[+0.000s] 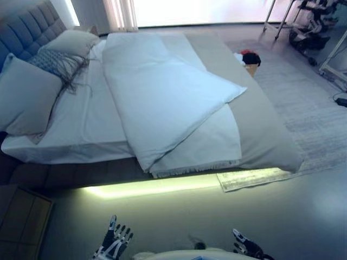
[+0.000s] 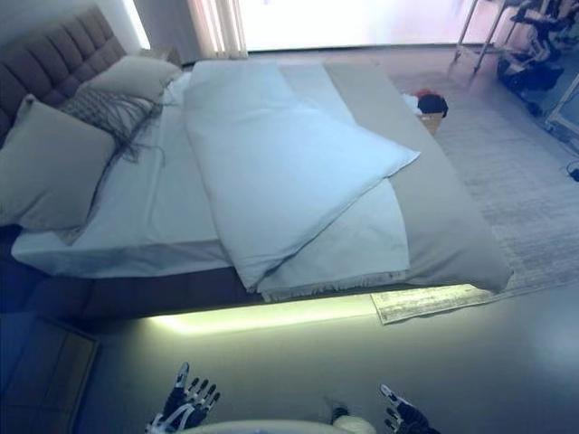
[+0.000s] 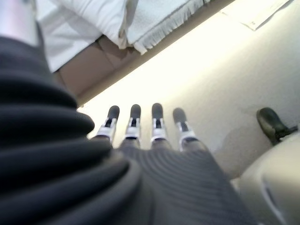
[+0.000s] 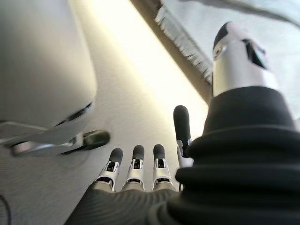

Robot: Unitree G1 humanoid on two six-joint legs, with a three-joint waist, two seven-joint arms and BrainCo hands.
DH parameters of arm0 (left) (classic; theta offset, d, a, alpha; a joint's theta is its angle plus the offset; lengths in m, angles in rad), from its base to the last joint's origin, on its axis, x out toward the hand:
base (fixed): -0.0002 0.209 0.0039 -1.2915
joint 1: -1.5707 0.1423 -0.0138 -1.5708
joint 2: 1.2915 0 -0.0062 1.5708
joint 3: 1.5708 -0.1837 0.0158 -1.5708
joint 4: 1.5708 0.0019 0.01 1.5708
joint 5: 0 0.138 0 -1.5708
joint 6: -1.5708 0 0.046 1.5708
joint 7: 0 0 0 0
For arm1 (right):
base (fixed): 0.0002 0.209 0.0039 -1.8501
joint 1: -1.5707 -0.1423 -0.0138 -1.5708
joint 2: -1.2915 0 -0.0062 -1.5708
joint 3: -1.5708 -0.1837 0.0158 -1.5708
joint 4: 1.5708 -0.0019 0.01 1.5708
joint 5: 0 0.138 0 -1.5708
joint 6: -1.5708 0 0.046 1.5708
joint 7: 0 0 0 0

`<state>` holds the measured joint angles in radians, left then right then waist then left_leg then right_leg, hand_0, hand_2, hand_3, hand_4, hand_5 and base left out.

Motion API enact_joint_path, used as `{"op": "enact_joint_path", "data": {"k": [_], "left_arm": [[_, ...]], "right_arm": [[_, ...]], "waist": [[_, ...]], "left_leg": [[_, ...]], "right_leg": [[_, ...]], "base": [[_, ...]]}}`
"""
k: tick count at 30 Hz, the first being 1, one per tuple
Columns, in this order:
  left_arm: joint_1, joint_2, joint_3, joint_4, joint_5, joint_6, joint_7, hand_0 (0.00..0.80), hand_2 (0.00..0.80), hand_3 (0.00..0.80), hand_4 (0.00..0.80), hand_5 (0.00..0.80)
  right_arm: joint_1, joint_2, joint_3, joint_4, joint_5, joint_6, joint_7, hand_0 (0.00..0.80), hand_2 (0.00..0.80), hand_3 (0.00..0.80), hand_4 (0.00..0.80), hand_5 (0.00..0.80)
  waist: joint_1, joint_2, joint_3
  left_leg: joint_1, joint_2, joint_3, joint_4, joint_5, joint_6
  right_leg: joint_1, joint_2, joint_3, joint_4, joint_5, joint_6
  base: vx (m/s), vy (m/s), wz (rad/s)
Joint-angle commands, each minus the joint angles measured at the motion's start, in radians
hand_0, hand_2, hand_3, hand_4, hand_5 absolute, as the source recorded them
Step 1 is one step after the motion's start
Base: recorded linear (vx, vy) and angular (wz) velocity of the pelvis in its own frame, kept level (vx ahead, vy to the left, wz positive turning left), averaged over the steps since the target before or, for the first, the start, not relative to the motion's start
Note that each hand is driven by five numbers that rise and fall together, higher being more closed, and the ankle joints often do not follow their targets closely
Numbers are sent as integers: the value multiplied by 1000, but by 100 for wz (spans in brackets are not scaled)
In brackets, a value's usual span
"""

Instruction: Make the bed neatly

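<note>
A bed (image 1: 271, 135) with a grey base cover fills the upper part of the eye views. A white duvet (image 1: 162, 92) lies folded and askew across its middle, one corner hanging over the near edge beside a fringed white blanket (image 1: 209, 146). Two beige pillows (image 1: 24, 95) and a tasselled cushion (image 1: 59, 62) rest against the tufted headboard (image 1: 27, 32) at the left. My left hand (image 1: 115, 241) and right hand (image 1: 245, 246) hang low over the floor, well short of the bed, fingers straight and holding nothing.
A wooden nightstand (image 1: 21, 219) stands at the lower left. A pale rug (image 1: 309, 108) lies right of the bed, its corner (image 1: 249, 177) by the lit bed base. A basket with dark and red things (image 1: 250, 60) sits beyond the bed. Metal stands (image 1: 309, 24) are at the far right.
</note>
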<state>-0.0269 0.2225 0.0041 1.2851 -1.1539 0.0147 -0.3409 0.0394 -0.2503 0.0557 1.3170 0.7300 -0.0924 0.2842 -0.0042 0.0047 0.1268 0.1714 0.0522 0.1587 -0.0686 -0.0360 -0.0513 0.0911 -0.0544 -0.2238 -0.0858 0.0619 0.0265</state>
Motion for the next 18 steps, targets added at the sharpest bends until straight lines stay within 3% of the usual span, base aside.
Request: {"op": "enact_joint_path", "data": {"k": [1,8,11,12,14,15,16,18], "left_arm": [[-94,-11,29,40,-20,-20,6,0,0,0,0,0],[-58,-16,49,56,46,-9,38,0,0,0,0,0],[-57,-20,54,69,61,-16,33,0,0,0,0,0],[-63,-25,61,70,50,-24,19,0,0,0,0,0],[-70,-32,66,67,42,-26,6,0,0,0,0,0],[-74,-38,64,54,48,-12,4,0,0,0,0,0],[-74,-40,62,51,53,-3,8,0,0,0,0,0],[-61,-39,50,57,46,2,15,0,0,0,0,0]], "right_arm": [[-86,13,6,52,98,-31,-20,0,0,0,0,0],[-88,28,-17,51,109,-68,-37,0,0,0,0,0],[-106,18,-10,53,87,-68,-37,0,0,0,0,0],[-118,10,-4,52,63,-67,-31,0,0,0,0,0],[-128,3,9,41,30,-60,-45,0,0,0,0,0],[-137,-8,18,40,0,-52,-58,0,0,0,0,0],[-143,-13,18,44,-8,-49,-59,0,0,0,0,0],[-155,-21,23,53,-3,-46,-50,0,0,0,0,0]], "waist": [[22,-41,21],[23,-43,9],[25,-61,20],[34,-87,47],[43,-89,75],[56,-75,104],[61,-61,114],[73,-25,121]], "left_leg": [[-32,-84,9,1,-29,67],[-12,-82,-17,18,-42,59],[-59,-71,-3,158,-79,47],[-137,-62,16,355,-81,40],[-259,-47,11,543,-34,20],[-351,-22,18,574,54,-10],[-373,-7,21,533,85,-24],[-383,19,39,309,170,-47]], "right_leg": [[21,-2,3,47,-60,58],[46,16,7,31,-70,47],[37,14,13,38,-72,27],[34,-8,3,52,-65,7],[30,-2,-8,65,-67,-18],[47,13,2,75,-76,-29],[58,26,11,81,-83,-28],[93,60,36,84,-104,-20]], "base": [[44,-65,6],[110,-58,4],[51,-99,8],[7,-140,12],[35,-115,-6],[135,-30,-9],[286,54,11],[390,137,2]]}}
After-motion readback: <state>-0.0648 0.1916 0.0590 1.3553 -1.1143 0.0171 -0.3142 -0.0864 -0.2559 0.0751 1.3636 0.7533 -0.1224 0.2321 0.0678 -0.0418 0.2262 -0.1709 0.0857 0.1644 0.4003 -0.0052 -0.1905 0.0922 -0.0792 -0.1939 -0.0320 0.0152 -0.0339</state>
